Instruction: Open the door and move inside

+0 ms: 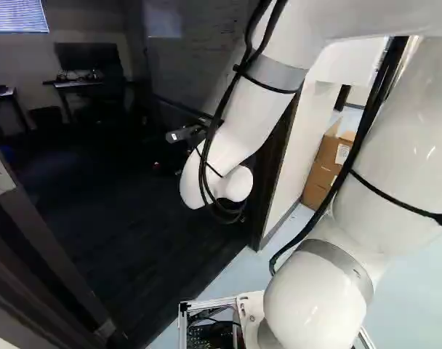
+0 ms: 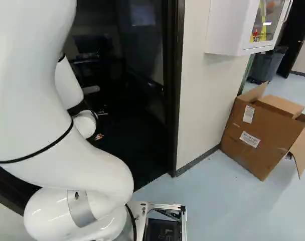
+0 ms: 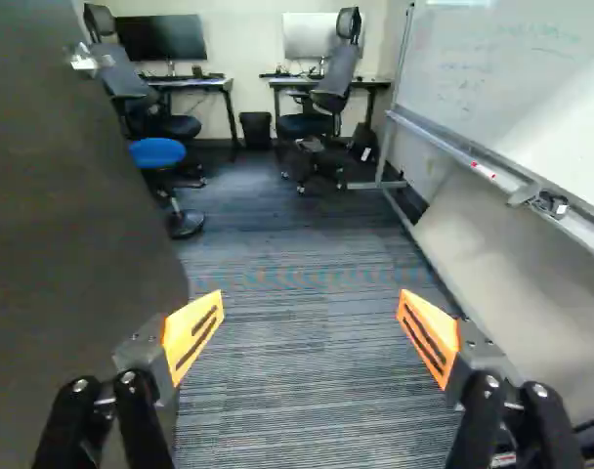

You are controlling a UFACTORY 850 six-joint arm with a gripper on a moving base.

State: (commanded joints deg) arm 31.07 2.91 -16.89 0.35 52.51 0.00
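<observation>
The door (image 3: 72, 215), quantity 1, stands open, on the room side of its frame (image 2: 175, 90). Expect a stiff, fairly heavy leaf that swings lightly; push its flat face near the free edge. The whiteboard (image 3: 502, 107), quantity 1, is across the passage from the door. The desks (image 3: 201, 83), quantity 2, and chairs (image 3: 160, 125), quantity 2, are well beyond the door. The stool (image 3: 157, 152), quantity 1, is just past the door's free edge. The gripper (image 3: 311, 296) is beside the door, its 2 fingers spread wide, holding nothing. The handle (image 3: 85, 61), quantity 1, is on the door near that edge; treat its smooth metal as slippery and grasp it squarely.
</observation>
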